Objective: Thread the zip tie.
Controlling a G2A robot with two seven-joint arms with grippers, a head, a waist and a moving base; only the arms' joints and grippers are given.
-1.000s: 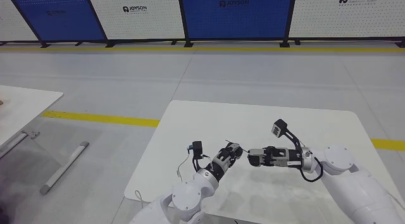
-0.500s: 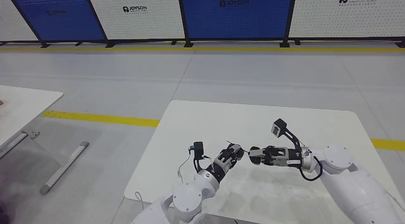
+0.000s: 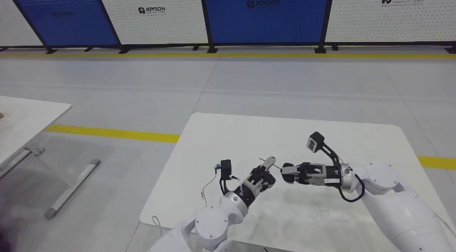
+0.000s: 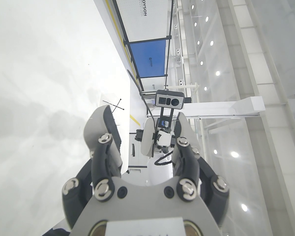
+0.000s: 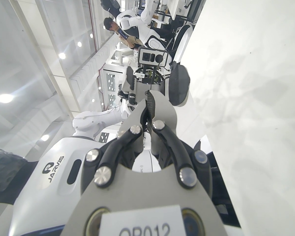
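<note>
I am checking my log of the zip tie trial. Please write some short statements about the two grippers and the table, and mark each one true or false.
The jaws of the left gripper stand open. True.
The jaws of the right gripper stand wide open. False: the right gripper's jaws are shut.
Both grippers are above the white table. True.
The grippers point away from each other. False: they face each other, tips close.

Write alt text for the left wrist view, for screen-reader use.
The left gripper, jaws open, hangs over the white table, facing the right gripper and its wrist camera, which show farther off between the jaws. Thin crossed black lines, possibly the zip tie, show against the table beside one jaw.
</note>
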